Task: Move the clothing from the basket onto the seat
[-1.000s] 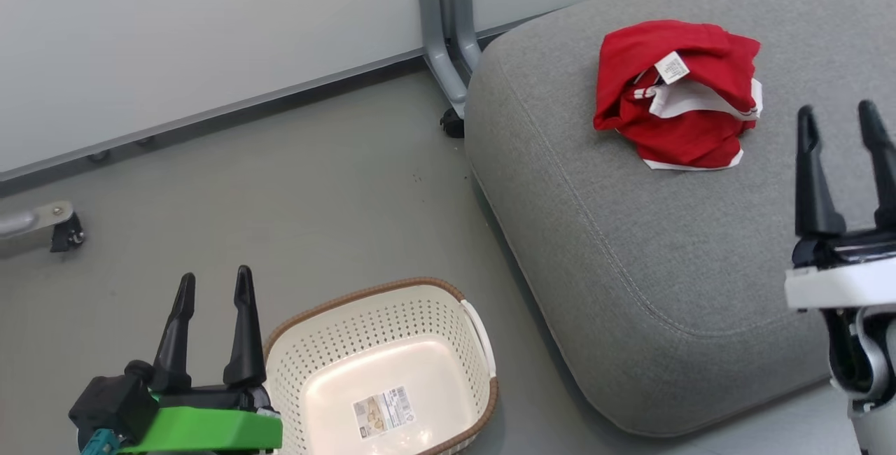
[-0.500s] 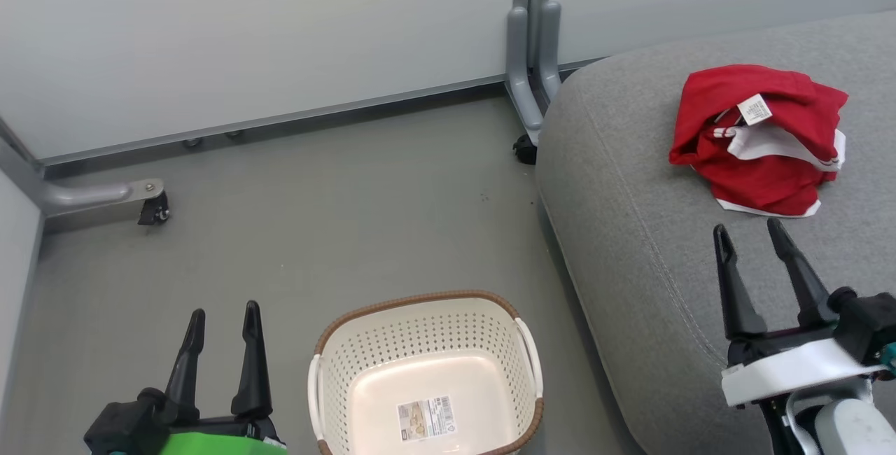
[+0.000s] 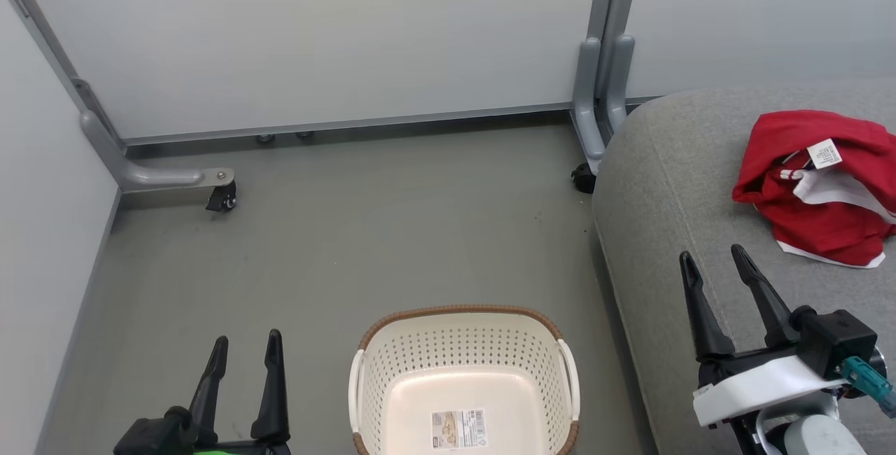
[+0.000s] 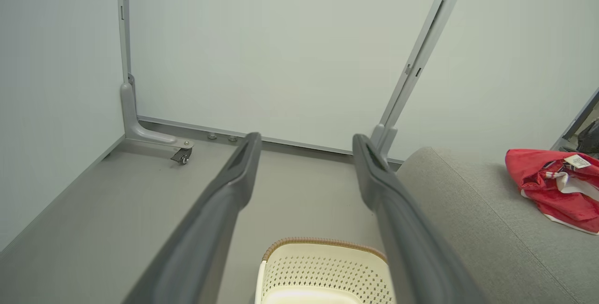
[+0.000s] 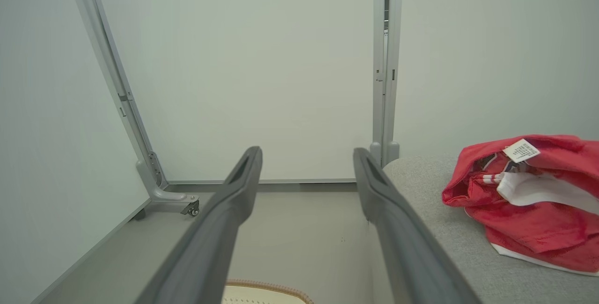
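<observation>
red clothing lies in one crumpled heap on the grey seat, right of and beyond the basket. the head view has swung left and the right gripper has drawn back from the heap, so the task looks finished. count: one basket, empty but for a sticker; one seat; one heap, its pieces not separable; two grippers, with the left gripper left of the basket, both spread wide and holding nothing.
</observation>
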### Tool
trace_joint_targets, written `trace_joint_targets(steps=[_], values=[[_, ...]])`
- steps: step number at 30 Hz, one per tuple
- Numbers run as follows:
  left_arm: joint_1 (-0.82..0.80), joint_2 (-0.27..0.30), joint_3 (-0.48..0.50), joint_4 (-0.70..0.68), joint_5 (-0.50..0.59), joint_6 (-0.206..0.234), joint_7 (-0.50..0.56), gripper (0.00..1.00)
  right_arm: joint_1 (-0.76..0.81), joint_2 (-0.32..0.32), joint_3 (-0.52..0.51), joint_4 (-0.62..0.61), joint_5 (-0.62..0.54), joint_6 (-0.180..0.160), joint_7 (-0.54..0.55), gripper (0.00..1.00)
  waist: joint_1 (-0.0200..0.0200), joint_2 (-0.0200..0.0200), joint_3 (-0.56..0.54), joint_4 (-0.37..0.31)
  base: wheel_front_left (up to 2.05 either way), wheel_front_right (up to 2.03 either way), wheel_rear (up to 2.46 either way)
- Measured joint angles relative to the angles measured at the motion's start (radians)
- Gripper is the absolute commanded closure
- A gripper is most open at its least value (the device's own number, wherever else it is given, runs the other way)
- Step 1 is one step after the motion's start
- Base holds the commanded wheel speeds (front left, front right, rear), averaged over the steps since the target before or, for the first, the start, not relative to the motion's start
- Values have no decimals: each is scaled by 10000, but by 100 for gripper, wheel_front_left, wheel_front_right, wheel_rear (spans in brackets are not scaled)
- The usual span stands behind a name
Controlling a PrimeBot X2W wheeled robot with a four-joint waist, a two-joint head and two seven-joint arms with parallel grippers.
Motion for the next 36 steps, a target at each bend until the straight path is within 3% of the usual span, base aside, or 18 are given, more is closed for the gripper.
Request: trace_joint_targets(steps=[6, 18, 36], values=[[6, 0, -104, 267, -119, 0, 2, 0, -1, 88, -65, -33, 0, 0, 0, 0, 0, 0, -61, 198, 0, 0, 0], [4, 4, 309, 407, -19, 0, 0, 0, -1, 169, -169, -42, 42, 0, 0, 0, 0, 0, -31, 8, 0, 0, 0], [-15, 4, 94, 291, -50, 0, 0, 0, -45, 238, -286, -73, 196, -2, 0, 0, 0, 0, -52, -132, 0, 0, 0]])
